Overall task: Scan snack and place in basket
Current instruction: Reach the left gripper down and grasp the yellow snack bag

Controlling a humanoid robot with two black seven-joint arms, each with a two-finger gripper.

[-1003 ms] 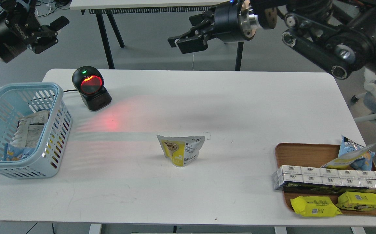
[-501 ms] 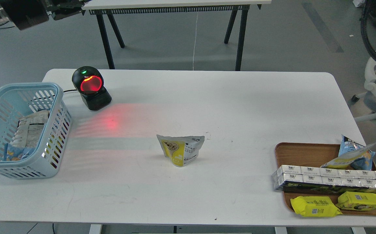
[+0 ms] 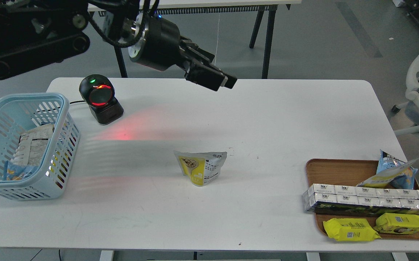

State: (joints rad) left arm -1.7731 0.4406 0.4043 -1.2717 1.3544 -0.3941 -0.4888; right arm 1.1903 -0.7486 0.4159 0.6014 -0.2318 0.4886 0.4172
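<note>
left arm has swung in, its fingers point(image 3: 215, 80) together, empty, hovering above and behind the snack point(image 3: 201, 167); right arm gone.

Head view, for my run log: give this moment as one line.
phase: approach | left hand: above table, empty | right hand: out of view | snack: upright mid-table, untouched | scanner: lit red | basket: left edge, holds other packs

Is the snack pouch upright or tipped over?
Upright. The snack stands on its base mid-table, sealed top edge uppermost, printed front facing the camera. Nothing touches it; the left gripper is up near the far edge.
</note>
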